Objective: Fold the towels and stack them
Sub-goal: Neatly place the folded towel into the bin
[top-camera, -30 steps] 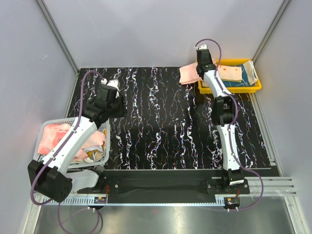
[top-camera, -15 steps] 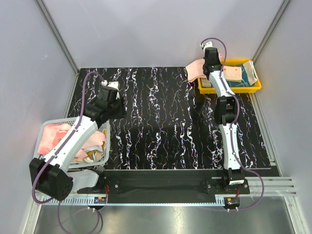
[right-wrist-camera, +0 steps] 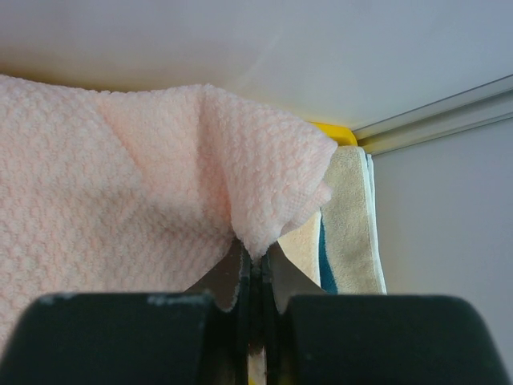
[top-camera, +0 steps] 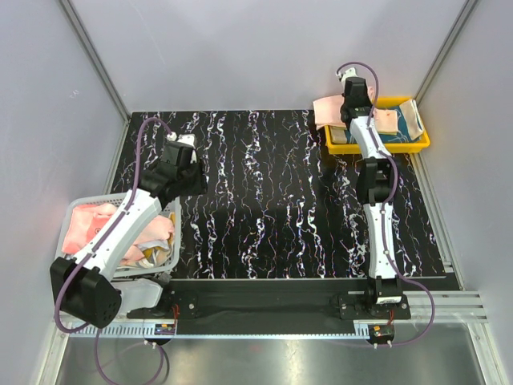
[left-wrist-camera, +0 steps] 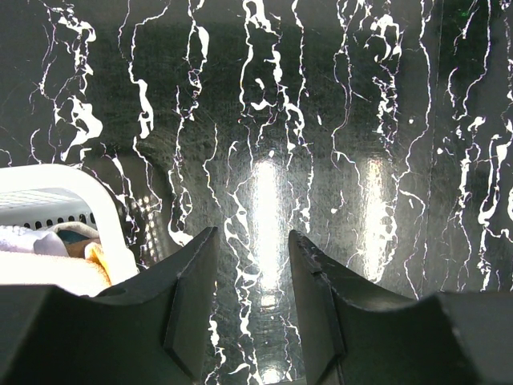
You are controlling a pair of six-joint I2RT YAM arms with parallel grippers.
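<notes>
Top external: upper-right yellow tray [top-camera: 417, 147] and lower-left basket [top-camera: 84, 201] hold towels [top-camera: 388, 121]; right pincer [right-wrist-camera: 255, 257] grips pink towel [top-camera: 327, 110]; left pincer [left-wrist-camera: 252, 241] released over surface [top-camera: 272, 184].

In the right wrist view the pink towel [right-wrist-camera: 120, 160] is cut off at 9 o'clock, and the tips of the right gripper [right-wrist-camera: 255, 265] are buried in its fold (only a pinched seam is seen). A teal-and-cream towel [right-wrist-camera: 349, 216] is reduced to a sliver at 3 o'clock. In the left wrist view the white basket [left-wrist-camera: 56, 180] is cropped at 9 o'clock, its contents unreadable.
</notes>
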